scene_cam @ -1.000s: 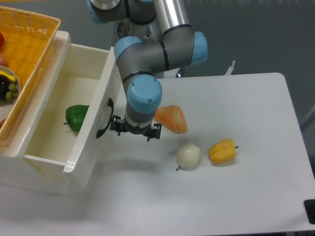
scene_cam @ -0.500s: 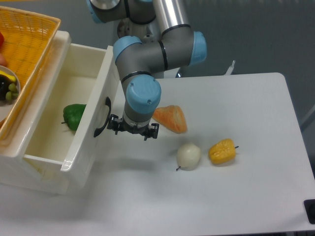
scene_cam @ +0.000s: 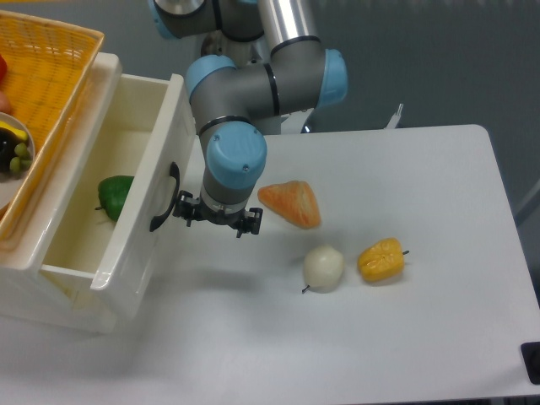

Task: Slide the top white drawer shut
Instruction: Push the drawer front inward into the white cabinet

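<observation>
The top white drawer (scene_cam: 145, 221) stands partly open at the left, seen from above, with its black curved handle (scene_cam: 164, 198) on the front. A green pepper (scene_cam: 112, 196) lies inside it. My gripper (scene_cam: 216, 219) points down right beside the drawer front, close to the handle. Its fingers show below the blue wrist, with the jaws wide open, but I cannot tell whether they touch the drawer front.
A yellow wicker basket (scene_cam: 44, 78) with fruit sits on the white cabinet (scene_cam: 51, 305) at top left. On the white table (scene_cam: 405, 337) lie an orange piece (scene_cam: 292, 203), a white vegetable (scene_cam: 324, 267) and a yellow pepper (scene_cam: 381, 259).
The gripper has moved left, and the drawer front has slid left with it, so the drawer is less open. The green pepper has shifted left inside.
</observation>
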`<control>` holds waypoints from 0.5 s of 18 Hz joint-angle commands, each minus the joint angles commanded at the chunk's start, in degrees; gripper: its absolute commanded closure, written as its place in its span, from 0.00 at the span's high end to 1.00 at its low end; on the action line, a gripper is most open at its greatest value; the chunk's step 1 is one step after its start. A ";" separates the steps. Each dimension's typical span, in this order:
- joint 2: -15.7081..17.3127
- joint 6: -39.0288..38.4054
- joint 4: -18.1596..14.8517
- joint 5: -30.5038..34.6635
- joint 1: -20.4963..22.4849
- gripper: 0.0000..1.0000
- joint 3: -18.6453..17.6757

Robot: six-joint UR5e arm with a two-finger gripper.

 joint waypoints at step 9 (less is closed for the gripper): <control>0.00 -0.35 -0.09 -0.09 -1.67 1.00 0.00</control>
